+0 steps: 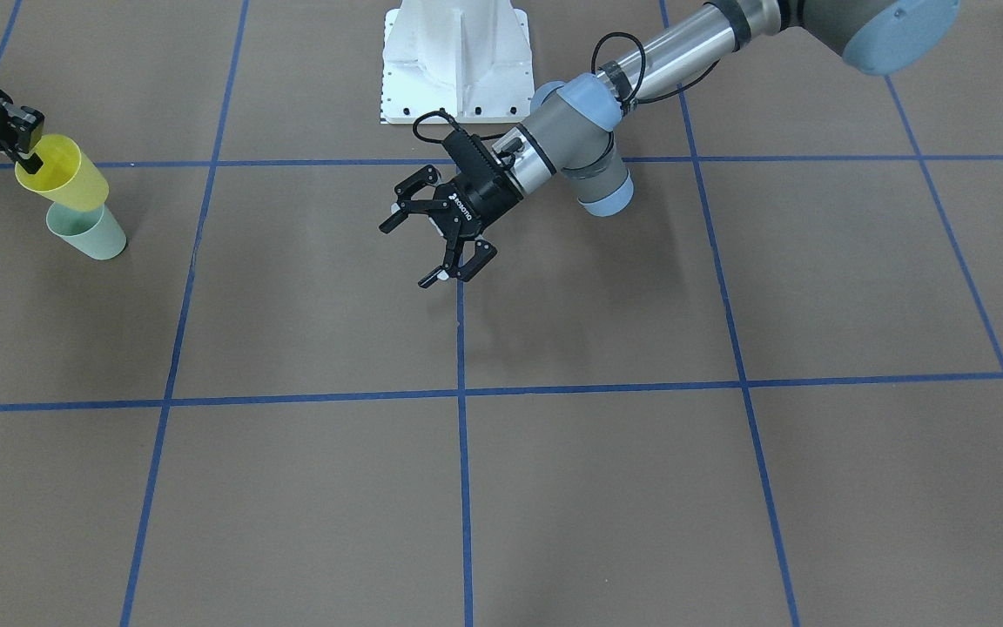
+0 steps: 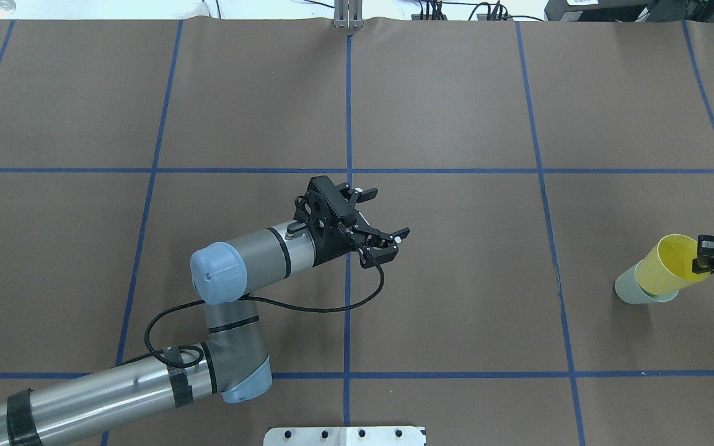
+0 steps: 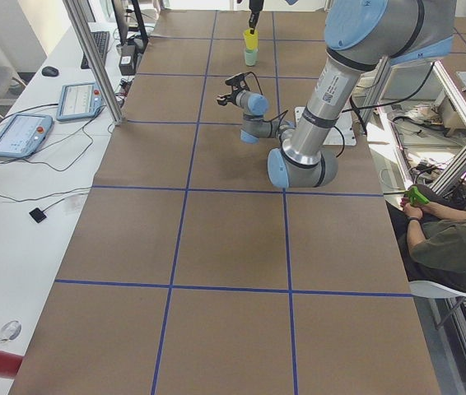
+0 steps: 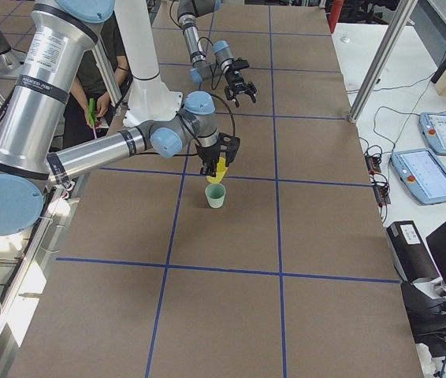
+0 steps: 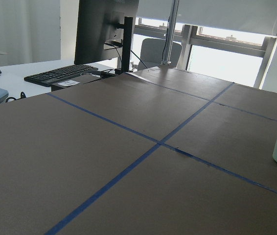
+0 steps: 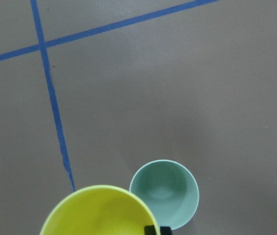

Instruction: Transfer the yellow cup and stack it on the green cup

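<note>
- The yellow cup [image 1: 66,174] is off the tabletop [image 1: 641,479], held tilted with its mouth leaning toward the right arm's side.
- It hangs above the green cup [image 1: 92,233], not yet nested in it. In the right wrist view the yellow cup [image 6: 97,213] sits off to one side of the green cup's [image 6: 164,193] open mouth, and the two rims overlap only slightly.
- In the overhead view the yellow cup [image 2: 673,263] covers part of the green cup [image 2: 630,290]. In the right side view there seems to be a small gap between the yellow cup [image 4: 221,167] and the green cup [image 4: 216,195], though the cups are small there and contact cannot be ruled out.
- The green cup stands upright on the tabletop, mouth up and empty, well in from the tabletop's end on the robot's right.
- The right pincer [image 1: 31,159] is clamped on the yellow cup's rim, one finger inside the cup and one outside. It shows at the overhead view's right edge [image 2: 701,257].
- The left pincer [image 1: 410,252] hovers over the middle of the tabletop, well apart from both cups. Its fingers are spread wide and hold nothing [image 2: 388,214].
- Blue tape lines [image 1: 462,435] divide the brown tabletop into squares.
</note>
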Motion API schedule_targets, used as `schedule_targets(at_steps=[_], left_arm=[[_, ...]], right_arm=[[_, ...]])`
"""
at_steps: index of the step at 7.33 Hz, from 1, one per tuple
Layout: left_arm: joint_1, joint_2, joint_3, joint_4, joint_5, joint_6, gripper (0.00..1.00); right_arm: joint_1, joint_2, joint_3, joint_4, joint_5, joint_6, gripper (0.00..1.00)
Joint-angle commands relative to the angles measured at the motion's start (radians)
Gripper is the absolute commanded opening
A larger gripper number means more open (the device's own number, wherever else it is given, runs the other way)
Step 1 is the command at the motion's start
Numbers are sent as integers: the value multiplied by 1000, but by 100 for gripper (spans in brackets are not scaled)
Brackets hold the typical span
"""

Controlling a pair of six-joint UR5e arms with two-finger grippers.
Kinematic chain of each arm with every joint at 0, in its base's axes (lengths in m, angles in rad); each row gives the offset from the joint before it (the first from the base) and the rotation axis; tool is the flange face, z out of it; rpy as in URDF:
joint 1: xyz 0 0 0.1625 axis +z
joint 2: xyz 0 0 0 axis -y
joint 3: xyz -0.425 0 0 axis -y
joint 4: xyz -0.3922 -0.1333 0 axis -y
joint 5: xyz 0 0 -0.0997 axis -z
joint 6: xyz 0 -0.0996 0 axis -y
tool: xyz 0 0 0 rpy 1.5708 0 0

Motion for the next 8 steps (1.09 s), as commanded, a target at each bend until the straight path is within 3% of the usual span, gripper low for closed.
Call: schedule_targets(at_steps=[1, 8], left_arm=[[0, 0, 0, 0, 0, 0, 100], [0, 0, 1, 1, 0, 0, 100]], right_arm=[[-1, 0, -34, -1, -5, 2, 0], [-2, 4, -54, -1, -4, 0, 0]])
